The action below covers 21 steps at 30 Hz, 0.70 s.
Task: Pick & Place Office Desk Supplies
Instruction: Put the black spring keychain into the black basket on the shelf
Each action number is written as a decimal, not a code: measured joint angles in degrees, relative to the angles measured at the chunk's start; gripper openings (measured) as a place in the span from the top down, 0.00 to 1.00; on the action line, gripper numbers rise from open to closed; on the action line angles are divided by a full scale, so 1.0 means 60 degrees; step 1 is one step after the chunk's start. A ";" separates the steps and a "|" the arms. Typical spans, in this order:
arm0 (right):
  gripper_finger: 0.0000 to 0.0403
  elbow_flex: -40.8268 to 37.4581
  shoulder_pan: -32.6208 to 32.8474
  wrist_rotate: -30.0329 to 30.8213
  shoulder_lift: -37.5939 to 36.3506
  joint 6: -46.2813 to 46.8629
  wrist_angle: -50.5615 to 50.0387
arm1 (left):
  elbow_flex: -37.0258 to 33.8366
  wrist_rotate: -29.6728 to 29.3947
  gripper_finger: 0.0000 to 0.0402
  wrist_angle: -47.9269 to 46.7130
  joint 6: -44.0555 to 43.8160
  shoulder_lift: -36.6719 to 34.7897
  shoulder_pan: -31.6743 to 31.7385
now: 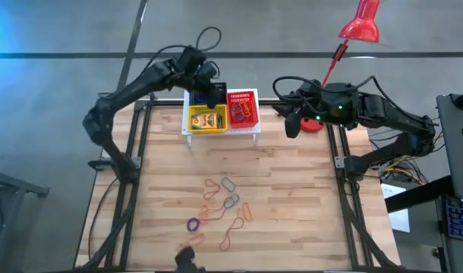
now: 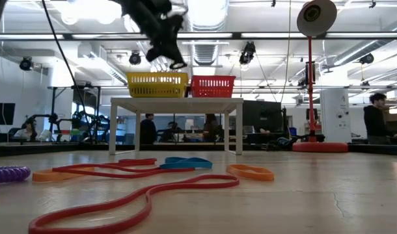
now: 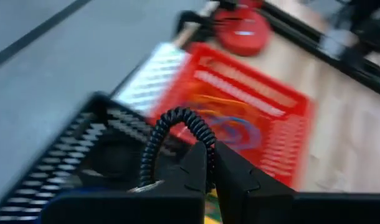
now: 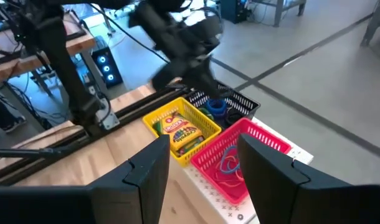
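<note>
My left gripper (image 1: 209, 89) is over the far-left part of the table, above the black mesh basket (image 3: 84, 149), and is shut on a black coiled band (image 3: 176, 118). The black basket stands on the white stand (image 1: 221, 133) with the yellow basket (image 1: 207, 117), which holds crayon boxes (image 4: 177, 132), and the red basket (image 1: 244, 111), which holds rubber bands. Several loose bands (image 1: 225, 206) lie on the near half of the table. My right gripper (image 4: 202, 174) is open and waits by the table's far right edge, facing the baskets. My left gripper pinches the black coiled band between its two fingertips (image 3: 199, 163), at one end of the loop's arc (image 3: 204, 142). The rest of the loop curves out beyond the fingers, lifted clear above the black basket (image 4: 226, 103).
The red lamp's base (image 1: 313, 123) sits at the far right corner beside my right gripper, with its pole and shade (image 1: 360, 23) rising behind. The white stand's legs (image 2: 112, 127) stand on the far part of the table. Bare wood lies between the stand and the loose bands.
</note>
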 joint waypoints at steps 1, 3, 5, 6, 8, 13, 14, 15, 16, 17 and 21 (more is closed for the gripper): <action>0.55 0.0000 0.0015 0.0012 0.0015 0.0068 0.0000 | 0.0008 -0.0001 0.95 0.0027 0.0000 0.0144 0.0197; 0.55 0.0000 0.0072 0.0090 0.0069 0.0185 -0.0004 | -0.0024 0.0003 0.95 -0.0035 0.0004 0.0405 0.0515; 0.55 0.0001 0.0153 0.0207 0.0137 0.0231 -0.0007 | -0.0024 0.0006 0.95 -0.0050 0.0032 0.0663 0.0651; 0.55 0.0000 0.0202 0.0230 0.0170 0.0230 -0.0008 | -0.0024 0.0006 0.95 -0.0069 0.0042 0.0786 0.0675; 0.55 0.0000 0.0266 0.0245 0.0239 0.0234 -0.0007 | -0.0024 0.0037 0.95 -0.0048 0.0080 0.1002 0.0694; 0.55 0.0001 0.0377 0.0275 0.0295 0.0272 0.0005 | -0.0027 -0.0081 0.95 -0.0021 0.0106 0.1383 0.0702; 0.55 0.0002 0.0388 0.0273 0.0295 0.0275 0.0012 | -0.0034 -0.0174 0.95 -0.0020 0.0102 0.1423 0.0705; 0.55 0.0000 0.0388 0.0278 0.0295 0.0277 0.0031 | -0.0035 -0.0311 0.94 -0.0019 0.0096 0.1451 0.0705; 0.55 0.0000 0.0388 0.0278 0.0296 0.0274 0.0047 | -0.0035 -0.0468 0.93 -0.0026 0.0078 0.1460 0.0705; 0.55 0.0000 0.0388 0.0278 0.0306 0.0274 0.0047 | -0.0035 -0.0582 0.92 -0.0031 0.0076 0.1462 0.0705; 0.55 0.0000 0.0388 0.0278 0.0306 0.0272 0.0051 | -0.0035 -0.0718 0.84 0.0008 0.0069 0.1459 0.0705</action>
